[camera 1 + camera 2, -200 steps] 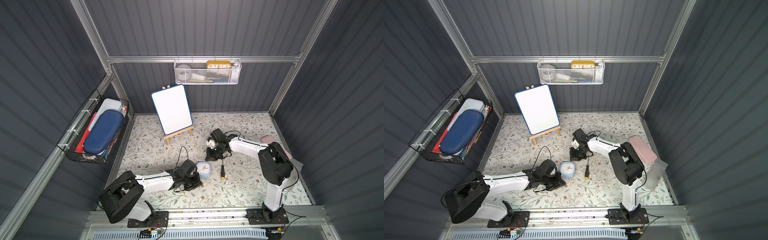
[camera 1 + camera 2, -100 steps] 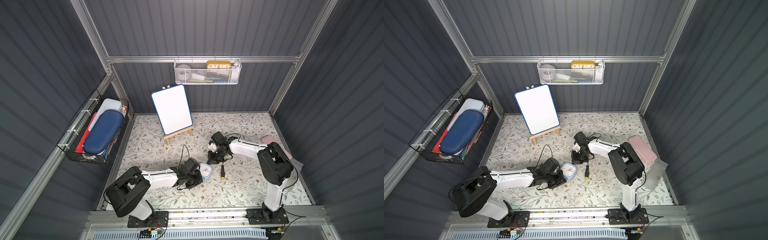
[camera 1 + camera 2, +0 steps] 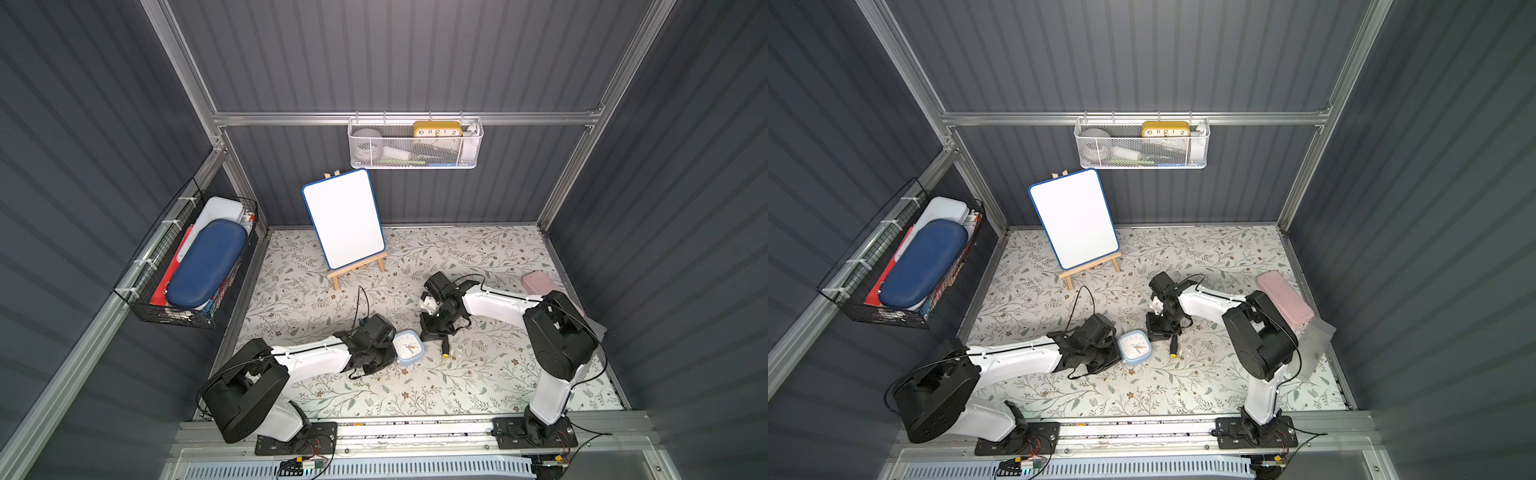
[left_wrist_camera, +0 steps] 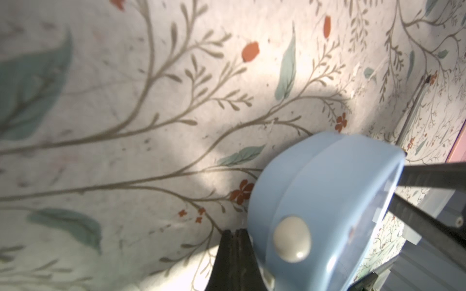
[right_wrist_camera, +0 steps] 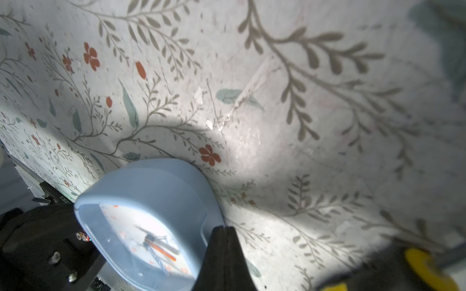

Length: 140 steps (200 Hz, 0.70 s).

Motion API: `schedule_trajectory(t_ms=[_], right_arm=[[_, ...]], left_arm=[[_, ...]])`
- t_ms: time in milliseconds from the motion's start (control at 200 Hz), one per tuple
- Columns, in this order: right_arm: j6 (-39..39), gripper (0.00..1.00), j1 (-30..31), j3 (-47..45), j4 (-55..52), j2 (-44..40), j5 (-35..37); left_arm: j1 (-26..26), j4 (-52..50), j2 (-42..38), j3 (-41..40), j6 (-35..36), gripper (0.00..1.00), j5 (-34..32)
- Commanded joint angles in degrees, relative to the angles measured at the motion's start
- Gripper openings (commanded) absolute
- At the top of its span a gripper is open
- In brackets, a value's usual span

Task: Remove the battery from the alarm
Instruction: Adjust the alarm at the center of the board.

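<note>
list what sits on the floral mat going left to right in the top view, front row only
left hand → alarm → right hand → screwdriver

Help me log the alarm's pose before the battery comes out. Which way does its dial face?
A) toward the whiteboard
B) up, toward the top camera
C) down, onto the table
B: in both top views the alarm shows its white dial and hands to the overhead camera.
</note>
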Motion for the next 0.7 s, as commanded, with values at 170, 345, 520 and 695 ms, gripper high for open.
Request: schedule_trajectory(t_ms=[170,345,520,695], right_arm=[[-1.7,0.18,0.3,0.9,-6.0,-3.7,6.4],[-3.6,0.39,0.2,1.1,-7.2,-7.0,6.3],[-4.9,0.42,0.3,0.8,-5.6,-8.2,-0.7],[-4.6,0.4,0.4,-0.8,-3.8,-7.6,-4.0]], left_arm=[[0.2,-7.9,-6.7,-3.4,-0.9,0.4,-1.4],[0.2,-8.8,-17.5,-5.5,-1.3,0.79,-2.4],[0.1,1.6,-20.5,-8.7,4.8,0.9,2.0],[0.2,6.7,-21.1,-11.2,6.9,0.84,3.4]])
